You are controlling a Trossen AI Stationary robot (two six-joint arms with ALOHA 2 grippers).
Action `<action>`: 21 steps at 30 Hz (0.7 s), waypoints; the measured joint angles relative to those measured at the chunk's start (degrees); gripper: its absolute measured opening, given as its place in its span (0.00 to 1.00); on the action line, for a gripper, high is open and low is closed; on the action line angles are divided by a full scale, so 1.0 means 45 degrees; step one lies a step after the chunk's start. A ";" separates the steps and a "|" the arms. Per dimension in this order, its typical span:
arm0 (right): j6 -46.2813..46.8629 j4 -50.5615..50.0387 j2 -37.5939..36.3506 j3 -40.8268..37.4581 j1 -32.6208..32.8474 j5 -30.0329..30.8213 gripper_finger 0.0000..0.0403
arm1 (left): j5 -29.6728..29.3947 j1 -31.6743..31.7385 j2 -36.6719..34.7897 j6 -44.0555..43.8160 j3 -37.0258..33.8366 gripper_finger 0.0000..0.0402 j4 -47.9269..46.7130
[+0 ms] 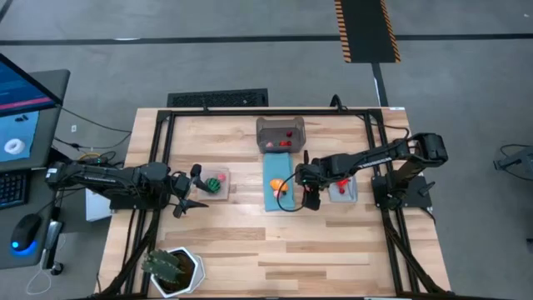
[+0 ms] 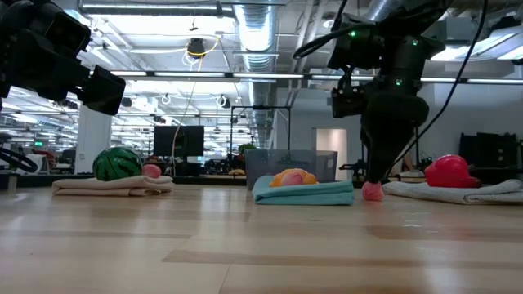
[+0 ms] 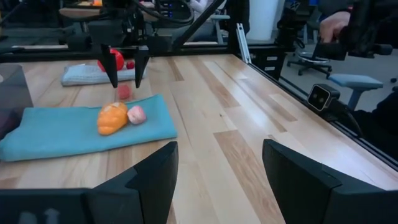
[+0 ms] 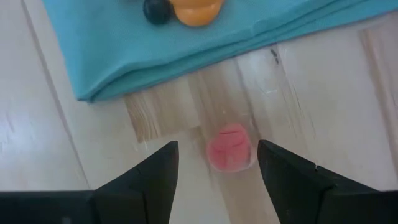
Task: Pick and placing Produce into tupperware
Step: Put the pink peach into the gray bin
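A small pink toy piece [image 4: 229, 148] lies on the bare wood just off the blue mat's [image 1: 277, 190] right edge. My right gripper [image 4: 217, 147] points down over it, open, with one finger on either side and not touching; it also shows in the high view [image 1: 310, 200] and the low view [image 2: 374, 181]. An orange piece [image 3: 112, 118] and a small pink one [image 3: 136, 114] rest on the blue mat. The grey tupperware [image 1: 281, 133] stands at the far middle with red pieces [image 1: 286, 143] inside. My left gripper [image 1: 185, 193] hovers open beside the tan mat [image 1: 218, 188].
A green melon toy [image 2: 117, 163] and a small pink piece sit on the tan mat. A red fruit [image 2: 448, 171] lies on the grey mat [image 1: 341, 192] to the right. A spiky plant in a white pot [image 1: 172, 268] stands at the near left corner. Bare wood stretches along the near side.
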 joint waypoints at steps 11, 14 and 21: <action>0.0195 0.0009 0.0000 0.0000 0.0053 -0.0005 0.61 | 0.0034 0.0000 0.0005 -0.0098 -0.0010 0.56 -0.0041; 0.0201 -0.0042 0.0014 0.0000 0.0051 0.0000 0.61 | 0.0034 0.0000 0.0005 -0.0103 -0.0015 0.56 -0.0146; 0.0150 0.0185 0.0916 0.0006 0.0058 -0.0016 0.61 | 0.0029 0.0000 0.0005 -0.0103 -0.0019 0.56 -0.0192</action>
